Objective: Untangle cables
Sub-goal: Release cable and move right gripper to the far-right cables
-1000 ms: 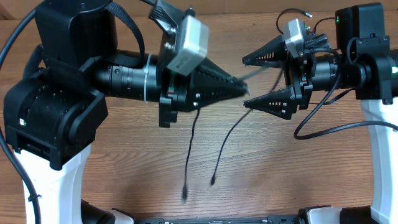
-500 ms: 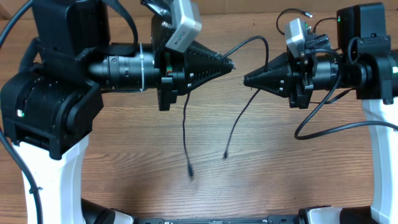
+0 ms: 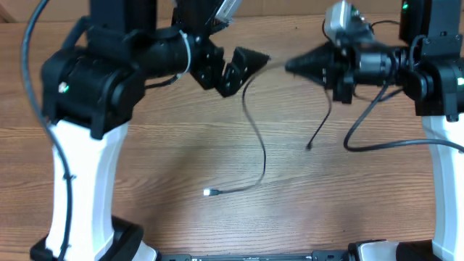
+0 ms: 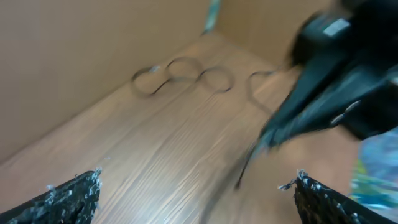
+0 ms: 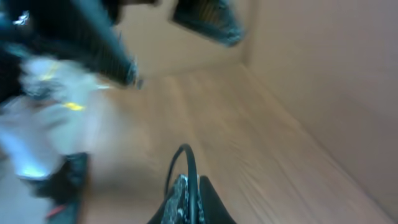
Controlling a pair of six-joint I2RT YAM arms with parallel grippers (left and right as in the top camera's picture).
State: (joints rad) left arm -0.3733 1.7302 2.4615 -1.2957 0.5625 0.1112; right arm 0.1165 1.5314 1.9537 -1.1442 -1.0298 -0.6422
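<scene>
your left gripper (image 3: 243, 69) stood wide open, empty; right gripper (image 3: 290, 67) was clamped on the cable (image 3: 262, 156) at upper right. risk: thin cord could slip free if tugged.

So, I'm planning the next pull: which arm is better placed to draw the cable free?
Right, probably: the right gripper is shut on the cable, while the left gripper stands open, holding nothing.

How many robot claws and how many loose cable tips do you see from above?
Grippers: 2, left gripper open, right gripper shut on cable
Cable tips: 2, silvery plug, dark tip
Total: 4
</scene>
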